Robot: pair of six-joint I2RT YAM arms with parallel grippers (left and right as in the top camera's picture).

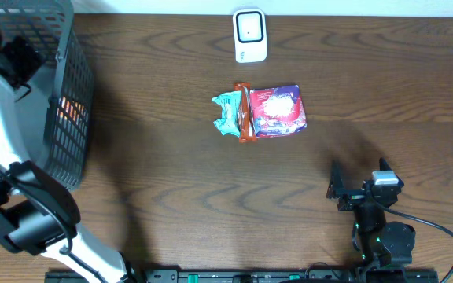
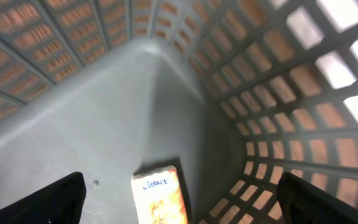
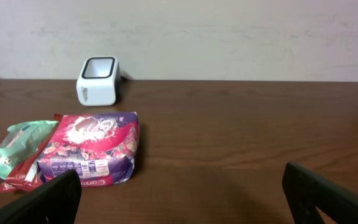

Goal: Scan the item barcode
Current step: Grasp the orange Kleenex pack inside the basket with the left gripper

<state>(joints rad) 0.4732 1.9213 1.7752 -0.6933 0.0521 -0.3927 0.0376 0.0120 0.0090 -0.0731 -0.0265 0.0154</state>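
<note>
Left pincer [image 2: 182,208], spread wide and empty, hovers inside the basket [image 2: 185,93] at 9 o'clock above a tissue pack [image 2: 159,193], so picking seems in hand; next it must drop, clench the pack and carry it to the scanner [image 1: 250,35] at 12 o'clock.

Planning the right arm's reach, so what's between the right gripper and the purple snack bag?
Nothing: only bare wooden table lies between the right gripper and the purple snack bag, clearest in the right wrist view.
</note>
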